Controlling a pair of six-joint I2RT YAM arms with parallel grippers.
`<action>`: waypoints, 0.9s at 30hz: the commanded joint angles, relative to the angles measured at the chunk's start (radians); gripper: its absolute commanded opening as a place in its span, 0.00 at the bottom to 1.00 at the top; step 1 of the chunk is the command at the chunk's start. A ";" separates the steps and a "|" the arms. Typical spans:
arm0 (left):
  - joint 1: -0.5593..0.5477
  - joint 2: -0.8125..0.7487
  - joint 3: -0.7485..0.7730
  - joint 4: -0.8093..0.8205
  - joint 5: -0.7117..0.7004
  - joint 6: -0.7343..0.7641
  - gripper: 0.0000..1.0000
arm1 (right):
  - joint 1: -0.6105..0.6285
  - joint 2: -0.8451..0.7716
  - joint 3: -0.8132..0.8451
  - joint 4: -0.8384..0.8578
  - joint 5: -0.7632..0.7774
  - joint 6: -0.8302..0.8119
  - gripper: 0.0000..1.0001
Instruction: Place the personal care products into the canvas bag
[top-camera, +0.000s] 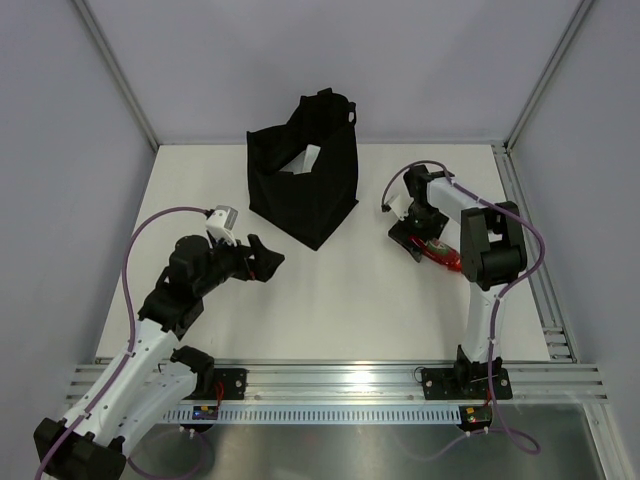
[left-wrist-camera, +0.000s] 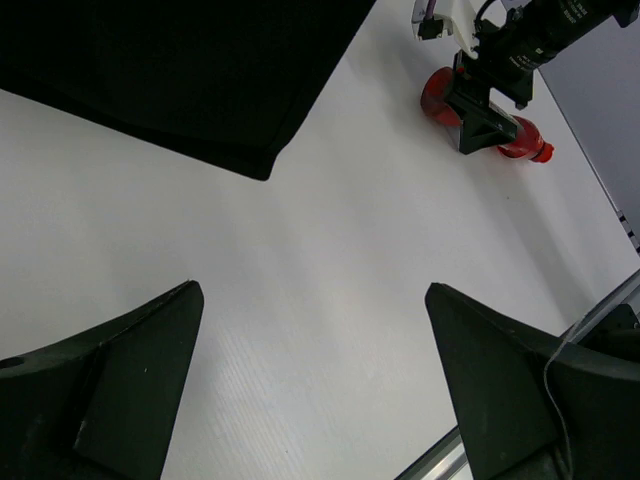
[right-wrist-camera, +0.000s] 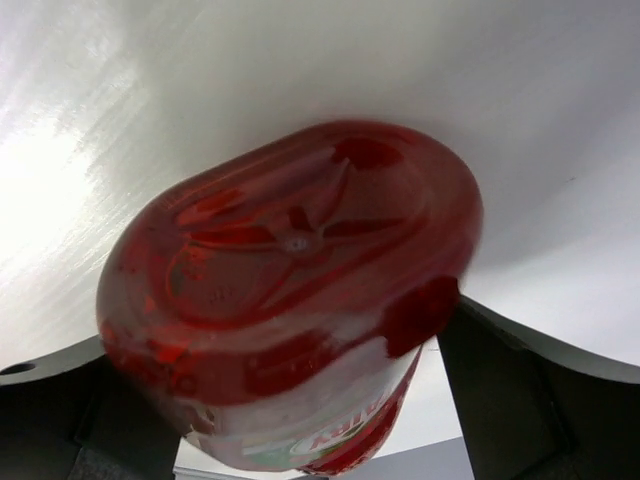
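The canvas bag (top-camera: 305, 190) is a boxy black tote standing at the back middle of the table, its mouth open; its dark side fills the top left of the left wrist view (left-wrist-camera: 170, 70). Something white (top-camera: 308, 156) shows inside it. A red bottle with a green label (top-camera: 443, 254) (left-wrist-camera: 438, 95) lies on its side on the table at the right. My right gripper (top-camera: 415, 238) (right-wrist-camera: 275, 330) straddles this bottle (right-wrist-camera: 290, 270), jaws wide, a finger on each side. My left gripper (top-camera: 268, 258) (left-wrist-camera: 312, 290) hangs open over bare table, left of the bag's front corner.
The white table is walled by grey panels with aluminium posts at the back corners. A rail (top-camera: 340, 385) runs along the near edge, where both arm bases are bolted. The right arm's cable (top-camera: 525, 270) loops beside its elbow.
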 joint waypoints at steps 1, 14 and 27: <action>0.001 0.008 0.029 0.037 -0.021 -0.010 0.99 | 0.006 -0.003 -0.056 0.056 0.028 0.030 1.00; 0.001 0.051 0.085 0.036 -0.017 -0.007 0.99 | -0.008 0.014 -0.024 -0.041 -0.064 0.049 0.55; 0.001 0.031 0.094 0.020 -0.004 -0.010 0.99 | -0.198 0.008 0.080 -0.239 -0.512 0.115 0.25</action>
